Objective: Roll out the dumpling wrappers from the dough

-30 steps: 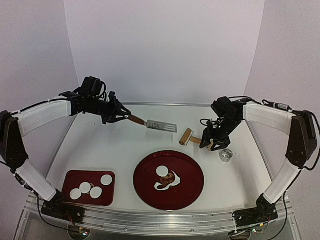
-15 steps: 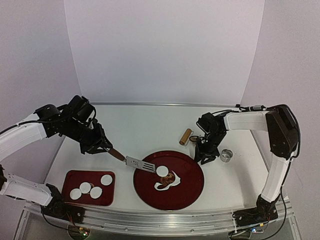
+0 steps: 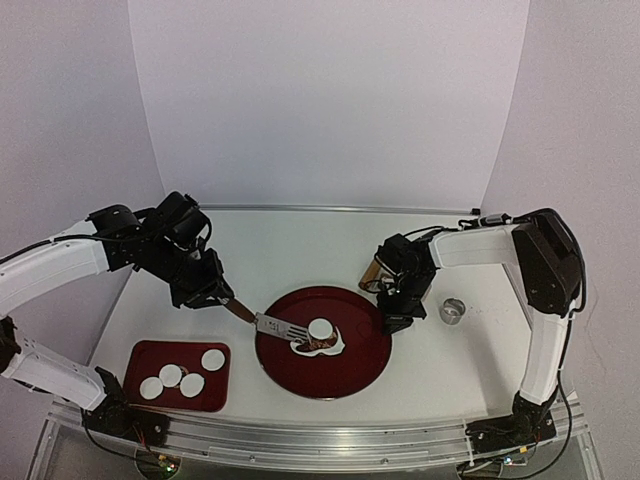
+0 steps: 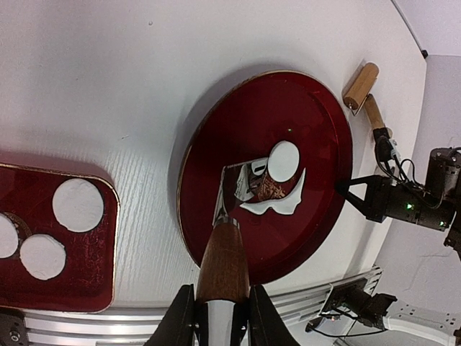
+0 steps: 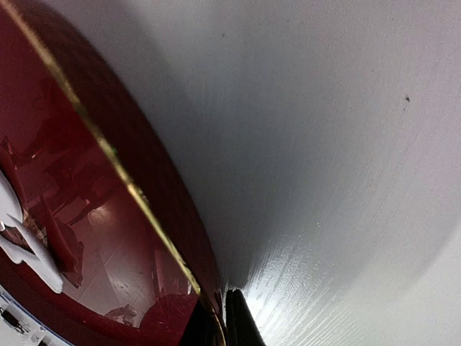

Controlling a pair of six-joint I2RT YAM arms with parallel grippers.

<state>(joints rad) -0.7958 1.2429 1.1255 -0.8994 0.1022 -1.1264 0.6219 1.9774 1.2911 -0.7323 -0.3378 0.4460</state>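
My left gripper (image 3: 215, 298) (image 4: 222, 311) is shut on the wooden handle of a metal spatula (image 3: 280, 326) (image 4: 225, 259). The blade lies on the round red plate (image 3: 330, 385) (image 4: 317, 115), its tip at the edge of one round dumpling wrapper (image 3: 320, 328) (image 4: 283, 160). Ragged leftover dough (image 3: 330, 347) (image 4: 277, 205) (image 5: 25, 245) lies around that wrapper. My right gripper (image 3: 392, 322) (image 5: 222, 323) is shut on the plate's right rim (image 5: 108, 151). Several more wrappers (image 3: 213, 358) (image 4: 77, 205) rest on the rectangular red tray (image 3: 145, 352) (image 4: 86, 288).
A wooden rolling pin (image 3: 371, 273) (image 4: 360, 85) lies behind my right arm, just beyond the plate. A small metal ring (image 3: 452, 310) stands right of the plate. The rectangular tray sits at the front left, near the table's edge.
My right gripper closed onto the plate's rim, and the plate has shifted left and away. My left arm pushed the spatula blade further in, up to the wrapper.
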